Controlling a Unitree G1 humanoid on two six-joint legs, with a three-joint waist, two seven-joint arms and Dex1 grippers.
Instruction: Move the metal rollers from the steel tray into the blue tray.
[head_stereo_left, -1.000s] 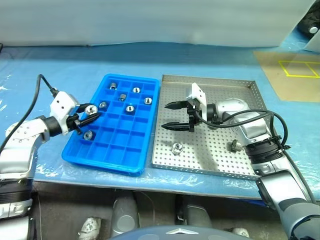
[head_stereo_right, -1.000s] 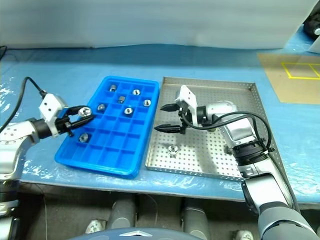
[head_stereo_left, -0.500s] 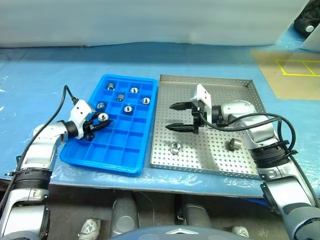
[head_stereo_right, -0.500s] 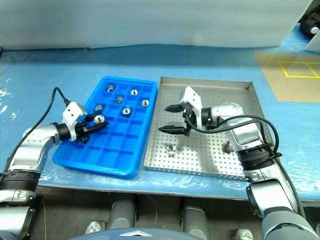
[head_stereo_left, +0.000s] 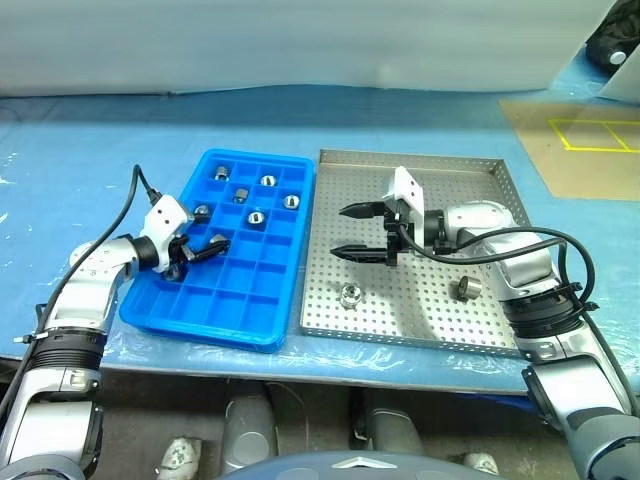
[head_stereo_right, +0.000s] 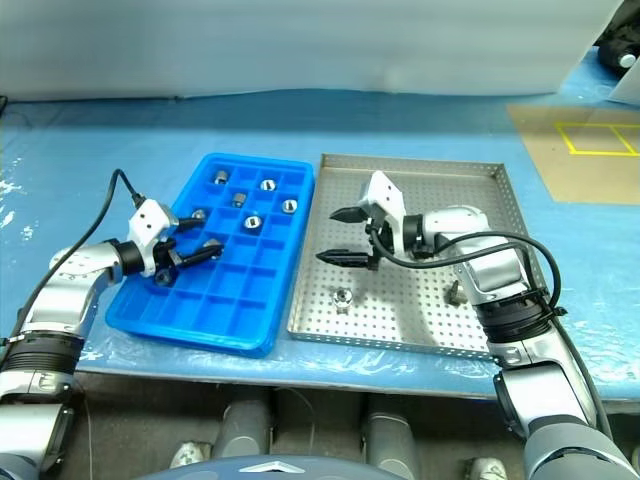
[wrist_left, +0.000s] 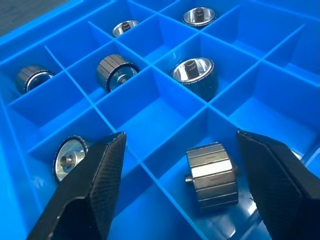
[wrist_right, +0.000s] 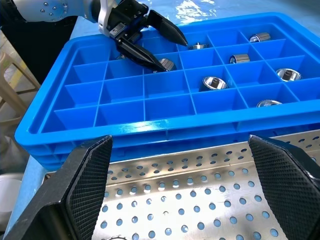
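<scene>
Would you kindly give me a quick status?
Left gripper open over blue tray, roller lying beneath. Right gripper open, empty. Two rollers left in steel tray.

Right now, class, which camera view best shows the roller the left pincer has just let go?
The left wrist view: the released roller lies on its side between the open fingers. The eye views show it tiny; the right wrist view glimpses it distantly.

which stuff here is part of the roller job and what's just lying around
Job:
- metal rollers
- steel tray
- blue tray
- left hand, open above a roller
- right hand, open

Lying about:
- brown board with yellow square
- blue table cover
</scene>
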